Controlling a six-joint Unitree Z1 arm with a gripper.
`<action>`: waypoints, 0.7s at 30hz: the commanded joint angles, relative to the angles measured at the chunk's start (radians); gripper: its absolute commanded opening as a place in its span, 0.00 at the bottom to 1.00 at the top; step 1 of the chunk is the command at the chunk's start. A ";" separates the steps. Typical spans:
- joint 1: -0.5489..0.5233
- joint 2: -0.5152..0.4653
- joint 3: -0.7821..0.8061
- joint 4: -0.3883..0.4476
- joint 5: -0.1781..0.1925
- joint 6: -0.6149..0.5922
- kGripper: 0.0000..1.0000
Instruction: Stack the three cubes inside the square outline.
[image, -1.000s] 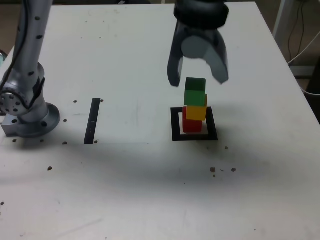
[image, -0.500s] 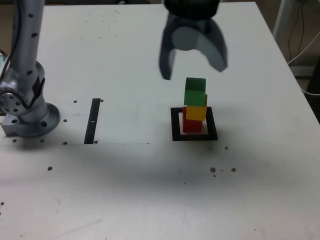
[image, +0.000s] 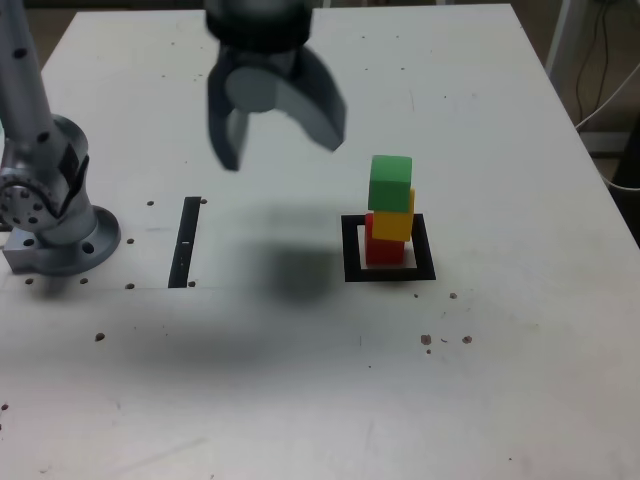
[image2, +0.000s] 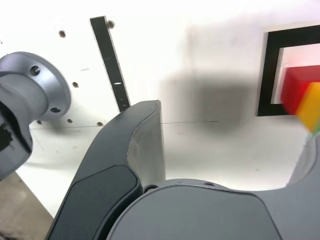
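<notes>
All 3 cubes stand stacked inside the outline (image: 389, 275): red (image: 384, 248), yellow (image: 392, 221), green (image: 390, 182). Hand (image: 276, 138) apart, empty, clear of the stack. Nothing left.

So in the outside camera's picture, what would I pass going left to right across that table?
The arm's round metal base → the narrow black strip → the open tool, hanging above the table → the black square outline holding the stacked cubes.
</notes>
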 joint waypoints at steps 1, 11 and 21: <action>0.001 -0.039 0.112 -0.032 -0.007 -0.005 0.99; 0.001 -0.151 0.393 -0.147 -0.024 -0.026 0.99; 0.001 -0.164 0.537 -0.256 -0.040 -0.026 0.99</action>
